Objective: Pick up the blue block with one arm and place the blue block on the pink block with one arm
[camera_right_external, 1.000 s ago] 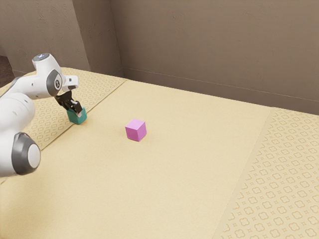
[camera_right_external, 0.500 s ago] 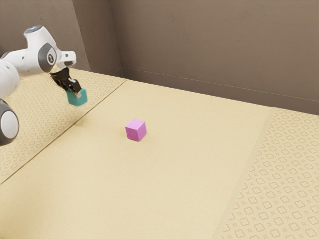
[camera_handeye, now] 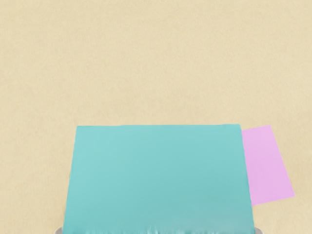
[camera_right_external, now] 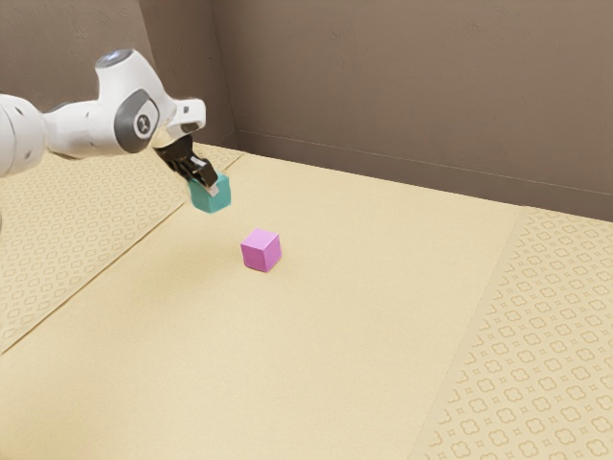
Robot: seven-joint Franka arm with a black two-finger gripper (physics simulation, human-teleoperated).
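Blue block [camera_right_external: 211, 195], teal in shade: clamped between the black fingers of the gripper [camera_right_external: 203, 182] and held in the air, clear of the table [camera_right_external: 364, 326]. Jaws closed onto it from two sides, spread only to the block's width, nothing else in the grip. Positioned up and to the exterior view's left of the pink block [camera_right_external: 261, 250], slightly farther back, near it but not touching. Pink block flat on the plain tan middle strip of the table, with patterned bands on either side. White arm [camera_right_external: 86, 123] reaching in from the exterior view's left, in front of the brown wall [camera_right_external: 412, 77]. Seen from the wrist: blue block [camera_handeye: 158, 178] large just under the hand, pink block [camera_handeye: 265, 163] showing past one edge of it, down on the tan surface.
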